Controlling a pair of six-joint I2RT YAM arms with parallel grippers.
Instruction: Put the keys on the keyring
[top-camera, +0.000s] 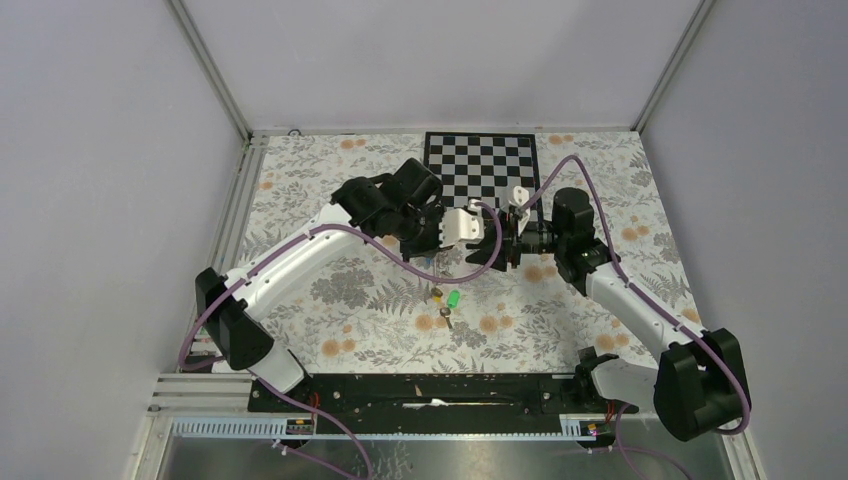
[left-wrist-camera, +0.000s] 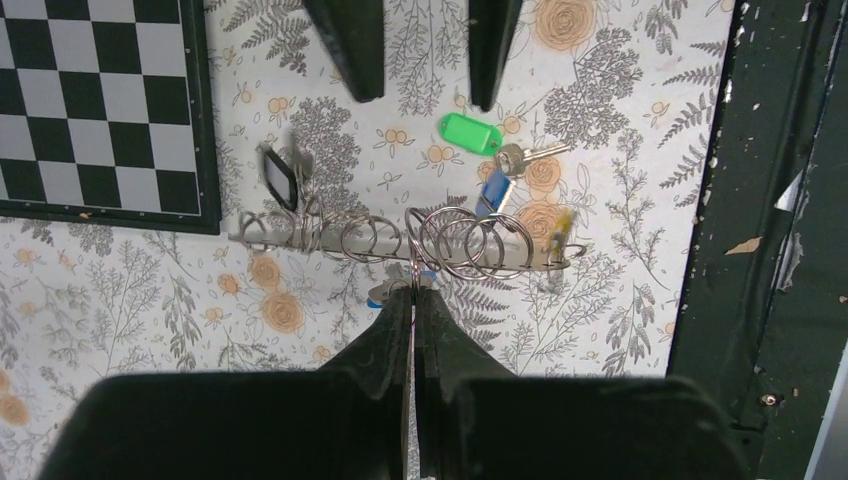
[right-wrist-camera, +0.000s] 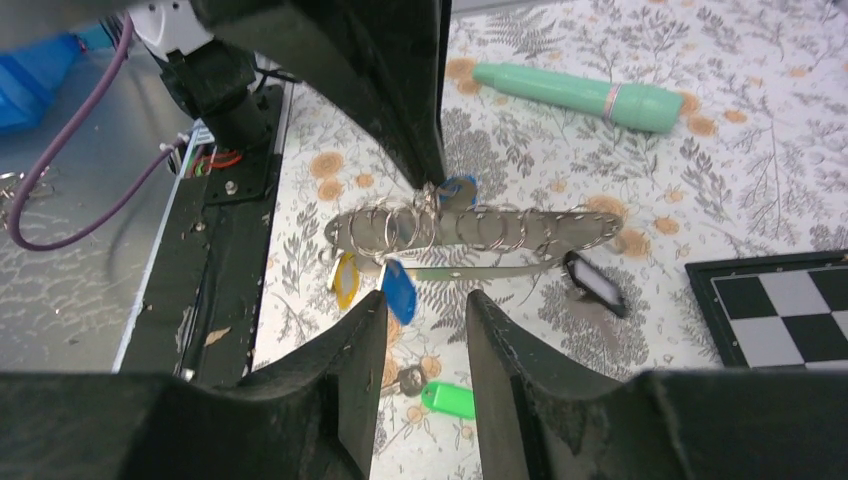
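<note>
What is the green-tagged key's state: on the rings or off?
Off: the green-tagged key lies loose on the table, apart from the linked rings pinched by the left end effector.

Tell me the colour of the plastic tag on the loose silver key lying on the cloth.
Bright green tag; clearest in left wrist view.

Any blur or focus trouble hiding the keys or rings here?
Left wrist view: the black tag and yellow tag are smeared, the green tag crisp. Right wrist view: rings sharp, near fingers dark and soft. Top view: even light, keys too small to resolve.
</note>
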